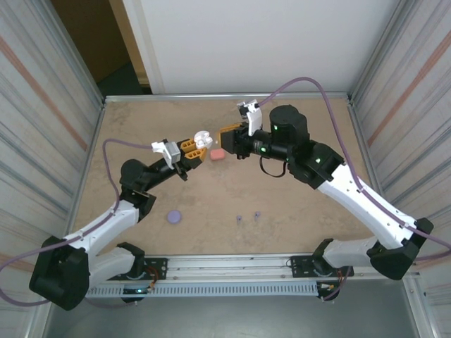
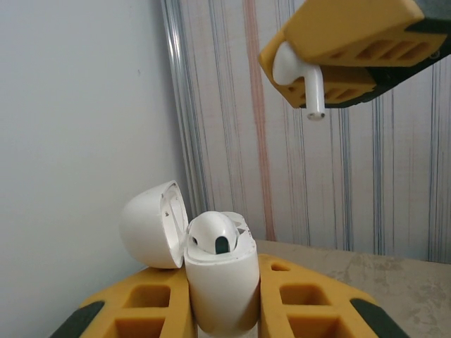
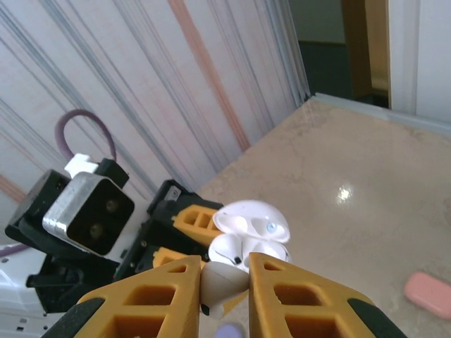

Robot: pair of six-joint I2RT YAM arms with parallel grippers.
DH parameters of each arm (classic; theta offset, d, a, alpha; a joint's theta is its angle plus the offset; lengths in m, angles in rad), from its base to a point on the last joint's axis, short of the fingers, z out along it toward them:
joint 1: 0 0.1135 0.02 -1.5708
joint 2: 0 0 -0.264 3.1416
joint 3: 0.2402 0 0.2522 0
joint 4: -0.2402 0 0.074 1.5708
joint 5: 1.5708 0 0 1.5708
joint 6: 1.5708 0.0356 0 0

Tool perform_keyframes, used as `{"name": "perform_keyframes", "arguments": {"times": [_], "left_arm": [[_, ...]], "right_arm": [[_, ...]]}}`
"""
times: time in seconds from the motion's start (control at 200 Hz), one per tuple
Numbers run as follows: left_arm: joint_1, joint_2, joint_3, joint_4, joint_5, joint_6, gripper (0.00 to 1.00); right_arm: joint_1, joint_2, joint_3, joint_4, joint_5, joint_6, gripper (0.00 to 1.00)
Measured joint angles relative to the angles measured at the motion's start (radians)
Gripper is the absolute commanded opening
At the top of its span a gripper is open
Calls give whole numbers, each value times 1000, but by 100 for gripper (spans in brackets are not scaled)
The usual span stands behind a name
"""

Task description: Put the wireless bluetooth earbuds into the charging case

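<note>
A: The white charging case (image 2: 220,282) is clamped upright in the left gripper (image 2: 222,313) and raised off the table (image 1: 296,204) towards the middle of its far edge. Its lid (image 2: 151,225) is swung back, and one seated earbud (image 2: 211,236) is seen in a socket.

B: And the right gripper (image 3: 225,282)?

A: It is closed tight on a white earbud (image 2: 301,70), pinched by the bulb. The stem is left free and points almost straight down.

B: So the relation that matters?

A: From the left wrist the held earbud is seen above the case and off to the right, with a clear gap between them. The stem's long axis is roughly in line with the case's own upright axis. The right arm is judged the one to close that gap: across over the open mouth, then down. The free socket cannot be made out from here, so alignment is expected to be fussy.

B: How does the bud look?

A: Glossy, white, tiny against the orange fingers (image 3: 148,299), and likely slippery.

B: The rest?

A: A pink case (image 1: 218,154) is lying just below the grippers. A purple case (image 1: 173,217) and two purple earbuds (image 1: 239,217) are left near the table's near edge, well apart from both arms
</note>
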Motion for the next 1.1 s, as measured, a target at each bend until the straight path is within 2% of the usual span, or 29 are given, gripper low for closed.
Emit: {"name": "perform_keyframes", "arguments": {"times": [0.416,1.102], "left_arm": [[-11,8,7,11,1,0,0],[-11,8,8,11,4,0,0]], "right_arm": [[18,91,60,0,31,-26,21],[26,130,73,-32,68,-48,21]]}}
